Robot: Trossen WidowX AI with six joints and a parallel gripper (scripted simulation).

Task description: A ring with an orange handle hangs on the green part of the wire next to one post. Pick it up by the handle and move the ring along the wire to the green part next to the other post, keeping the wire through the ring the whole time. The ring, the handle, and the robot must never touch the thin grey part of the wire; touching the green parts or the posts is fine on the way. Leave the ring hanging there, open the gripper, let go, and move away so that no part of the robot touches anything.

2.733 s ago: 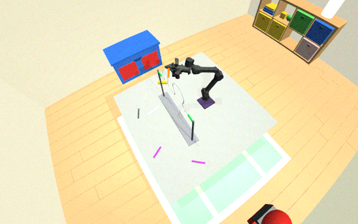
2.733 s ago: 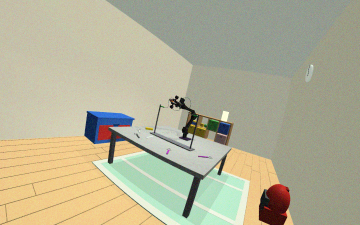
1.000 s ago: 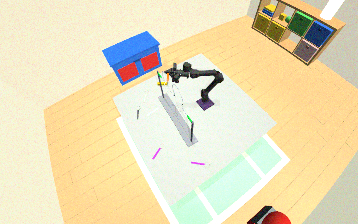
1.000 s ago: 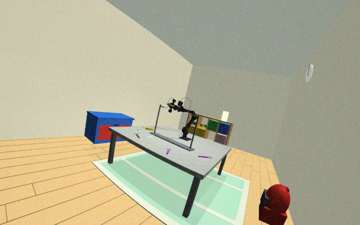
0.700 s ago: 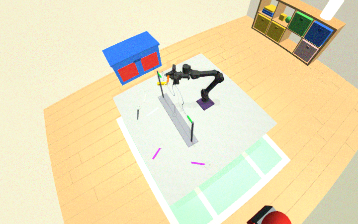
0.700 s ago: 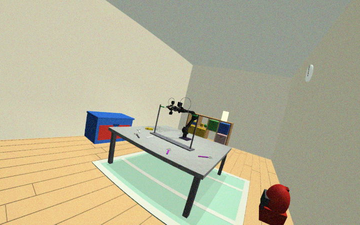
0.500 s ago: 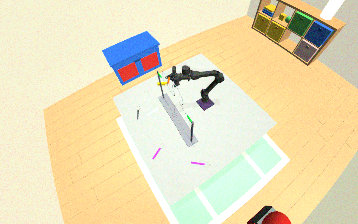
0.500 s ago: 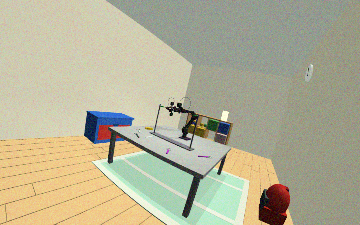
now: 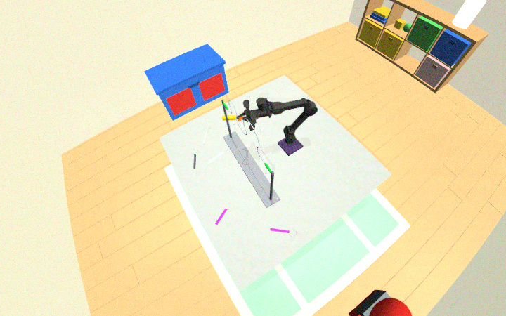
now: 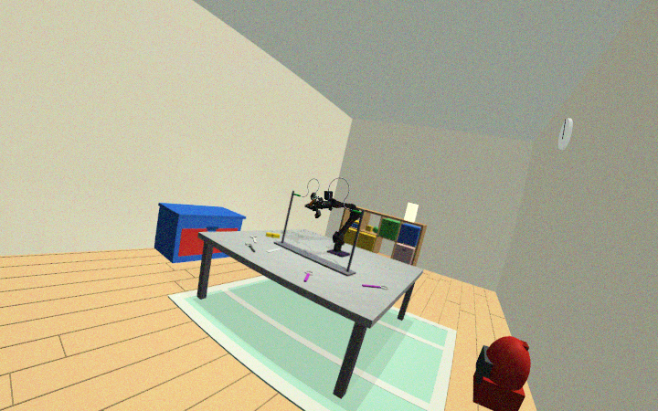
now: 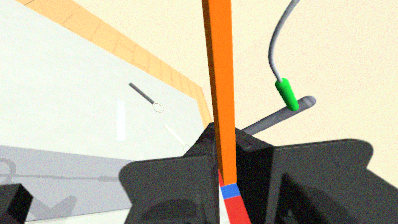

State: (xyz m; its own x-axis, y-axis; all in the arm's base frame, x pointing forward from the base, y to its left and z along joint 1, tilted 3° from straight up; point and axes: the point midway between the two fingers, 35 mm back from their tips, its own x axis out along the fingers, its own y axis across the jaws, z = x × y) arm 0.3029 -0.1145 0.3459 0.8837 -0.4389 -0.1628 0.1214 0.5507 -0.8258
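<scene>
My gripper (image 9: pixel 241 117) (image 11: pixel 216 126) is shut on the orange handle (image 9: pixel 240 118) (image 11: pixel 221 75), high above the table. The ring is outside the wrist view and too small to make out in the top and exterior views, so whether the wire passes through it cannot be told. The gripper is near the green part (image 9: pixel 225 105) (image 10: pixel 296 194) (image 11: pixel 286 94) at the far post (image 9: pixel 228 127) (image 10: pixel 288 216) (image 11: pixel 270 121). The grey wire (image 9: pixel 258 142) (image 11: pixel 271 50) curves in loops to the other green part (image 9: pixel 268 168) (image 10: pixel 355 211) at the near post (image 9: pixel 271 186) (image 10: pixel 354 245).
A grey base strip (image 9: pixel 253 170) joins the posts. On the table (image 9: pixel 325 176) (image 10: pixel 249 260) lie a yellow handle (image 9: pixel 229 117) (image 10: pixel 271 235), a dark one (image 9: pixel 195 161) (image 11: pixel 142 93) and magenta ones (image 9: pixel 221 216) (image 9: pixel 279 229). A blue chest (image 9: pixel 185 68) (image 10: pixel 167 235) stands beyond the table.
</scene>
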